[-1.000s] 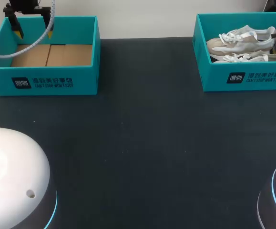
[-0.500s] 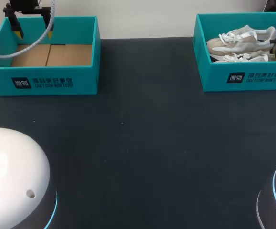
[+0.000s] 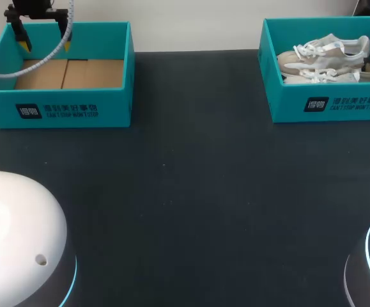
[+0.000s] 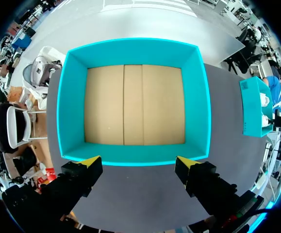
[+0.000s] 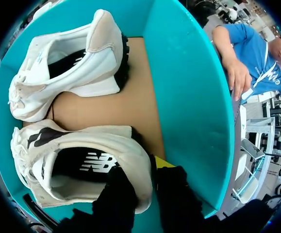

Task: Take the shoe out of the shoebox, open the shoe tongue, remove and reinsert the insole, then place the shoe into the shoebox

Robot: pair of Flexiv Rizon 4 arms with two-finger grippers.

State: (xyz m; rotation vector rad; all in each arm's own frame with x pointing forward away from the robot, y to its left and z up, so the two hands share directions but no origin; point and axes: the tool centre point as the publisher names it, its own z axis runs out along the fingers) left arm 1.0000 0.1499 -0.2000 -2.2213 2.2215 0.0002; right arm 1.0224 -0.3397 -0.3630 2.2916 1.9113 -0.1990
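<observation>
The right gripper (image 5: 141,175) is down inside the right shoebox (image 5: 191,102), set narrow on the heel of the nearer shoe (image 5: 77,162). One finger (image 5: 115,194) sits inside the shoe's opening and the other, its yellow tip showing, is against the outside of the heel, so the heel wall is pinched between them. Just behind the outer finger rises the box's teal wall, with little room left. Ahead of the gripper the second shoe (image 5: 67,58) stands upright on the cardboard floor, beside the held one but apart from the fingers.

Well apart across the dark table (image 3: 191,192), the left gripper (image 4: 138,164) hangs wide open and holds nothing. Under and ahead of it is the other shoebox (image 4: 135,48), showing only its brown floor (image 4: 133,104). A white cable (image 3: 63,39) loops down beside that gripper.
</observation>
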